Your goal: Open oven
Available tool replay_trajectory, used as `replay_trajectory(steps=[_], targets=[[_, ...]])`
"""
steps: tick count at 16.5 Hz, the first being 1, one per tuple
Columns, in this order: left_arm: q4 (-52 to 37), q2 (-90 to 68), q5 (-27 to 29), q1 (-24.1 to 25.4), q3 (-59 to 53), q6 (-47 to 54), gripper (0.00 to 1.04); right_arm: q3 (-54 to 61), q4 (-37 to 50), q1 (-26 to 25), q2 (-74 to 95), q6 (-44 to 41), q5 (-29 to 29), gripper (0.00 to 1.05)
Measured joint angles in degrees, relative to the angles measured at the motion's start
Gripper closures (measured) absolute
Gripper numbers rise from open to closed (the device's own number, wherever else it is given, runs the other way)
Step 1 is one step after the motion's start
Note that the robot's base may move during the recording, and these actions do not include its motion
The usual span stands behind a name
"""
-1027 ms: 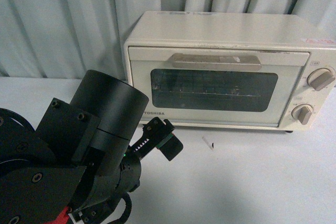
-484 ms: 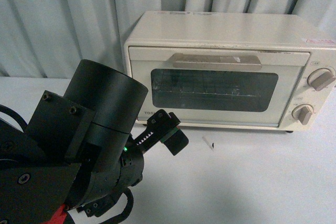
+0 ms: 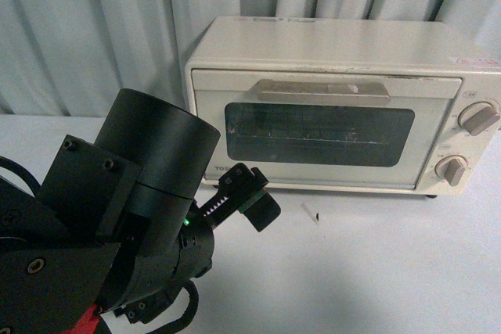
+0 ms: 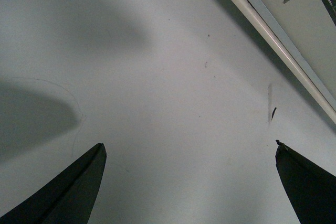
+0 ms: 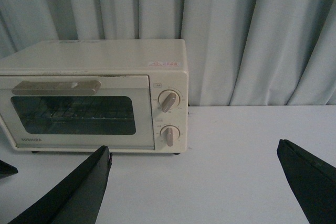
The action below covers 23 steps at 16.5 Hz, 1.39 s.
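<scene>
The white desk [image 3: 376,271] lies open ahead; the oven [image 3: 337,107] sits shut at my 1 o'clock, before the curtain [image 3: 94,29]. My left fingers [image 4: 73,195] are spread wide just short of its lower front edge. My right fingers [image 5: 79,190] are spread too, well back.

Left arm [image 3: 149,193]: black and bulky, filling the lower left of the front view, wrist angled forward and to the right. Left gripper [image 3: 249,198]: jaws spread wide. Right gripper [image 5: 194,145]: jaws likewise parted.
</scene>
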<state>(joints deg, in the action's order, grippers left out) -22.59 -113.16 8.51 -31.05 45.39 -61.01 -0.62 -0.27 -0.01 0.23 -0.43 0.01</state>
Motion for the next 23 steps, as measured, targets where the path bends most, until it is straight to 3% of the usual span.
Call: replay_trajectory(steps=[7, 9, 12, 13, 16, 17, 21, 23], targets=[[0.0, 0.0, 0.0, 0.0, 0.0, 0.0, 0.07, -0.1, 1.6, 0.3, 1.5, -0.2, 0.0, 0.06], [0.0, 0.0, 0.0, 0.0, 0.0, 0.0, 0.07, -1.4, 6.5, 0.3, 7.3, -2.0, -0.1, 0.24], [0.0, 0.0, 0.0, 0.0, 0.0, 0.0, 0.07, -8.1, 13.1, -8.1, 19.2, -3.3, -8.3, 0.57], [0.0, 0.0, 0.0, 0.0, 0.0, 0.0, 0.07, -10.4, 13.6, -8.0, 22.3, -3.7, -9.0, 0.66], [0.0, 0.0, -0.1, 0.0, 0.0, 0.0, 0.07, -18.3, 16.0, -1.0, 33.5, -3.7, -7.1, 0.98], [0.0, 0.0, -0.1, 0.0, 0.0, 0.0, 0.07, -20.8, 17.1, 1.4, 37.0, -3.4, -4.9, 1.02], [0.0, 0.0, -0.1, 0.0, 0.0, 0.0, 0.07, -26.9, 23.1, 10.6, 52.1, -3.1, 3.9, 1.03], [0.0, 0.0, -0.1, -0.1, 0.0, 0.0, 0.07, -29.9, 24.5, 12.8, 59.5, -3.2, 5.5, 1.03]])
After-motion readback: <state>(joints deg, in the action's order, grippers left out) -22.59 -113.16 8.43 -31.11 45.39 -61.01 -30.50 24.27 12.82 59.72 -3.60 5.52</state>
